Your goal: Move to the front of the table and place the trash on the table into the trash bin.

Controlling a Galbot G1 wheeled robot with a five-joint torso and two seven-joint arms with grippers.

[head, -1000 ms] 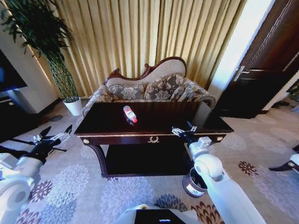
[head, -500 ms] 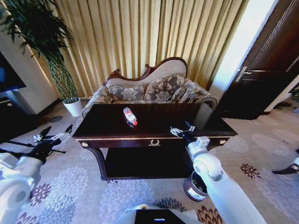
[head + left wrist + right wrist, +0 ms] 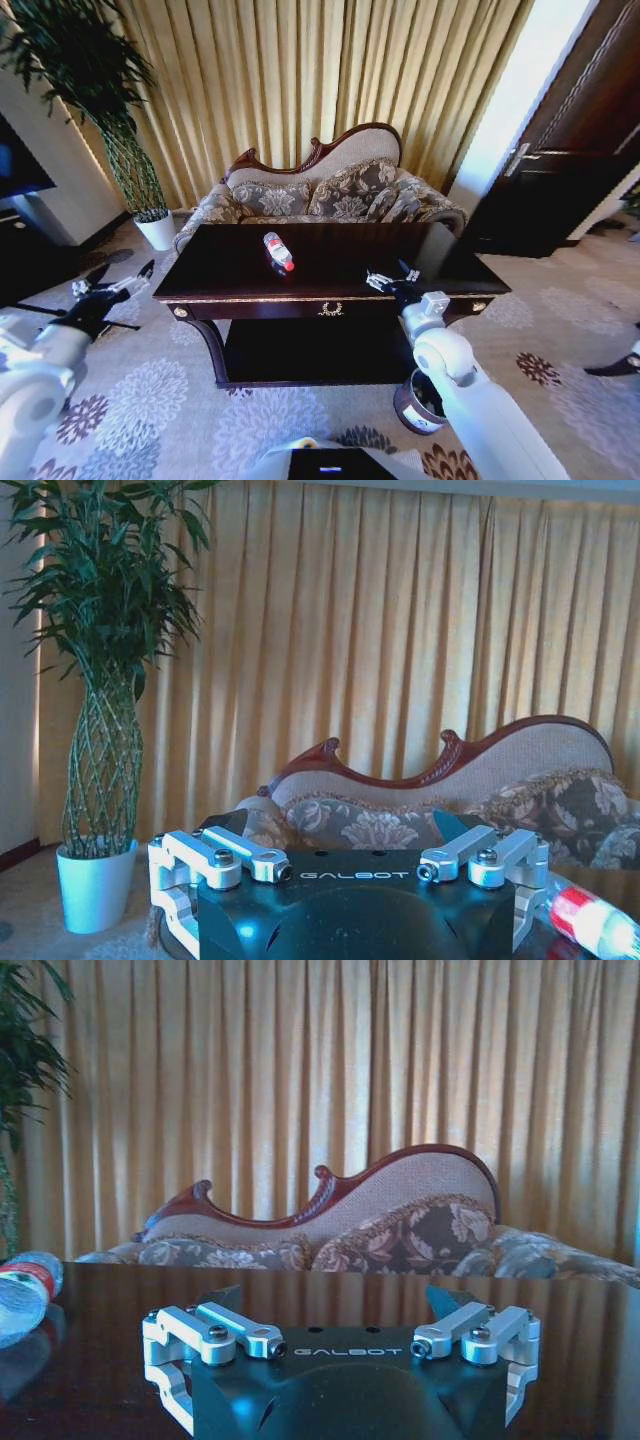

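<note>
Dark glossy table (image 3: pixel 330 262), clear bottle (image 3: pixel 278 250) lying at its ten o'clock, right gripper (image 3: pixel 392 282) wide open over front-right edge, left gripper (image 3: pixel 112 282) open beside table, trash bin (image 3: pixel 418 402) at five o'clock.

Right gripper (image 3: pixel 340 1305): dark body marked GALBOT, silver linkages on both sides, fingers spread apart, nothing between them; it sits low over the table (image 3: pixel 330 1310).

Table: dark glossy top, mirroring the curtain and sofa.

Bottle (image 3: pixel 25 1290): clear plastic, red label, lying on its side on the tabletop, well apart from the gripper, cut off by the picture's edge.

Sofa (image 3: pixel 390 1225): beyond the table's far edge; carved red-brown frame, floral cushions.

Curtain (image 3: pixel 300 1080): golden, pleated, behind the sofa.

Plant (image 3: pixel 25 1060): green leaves beside the curtain.
</note>
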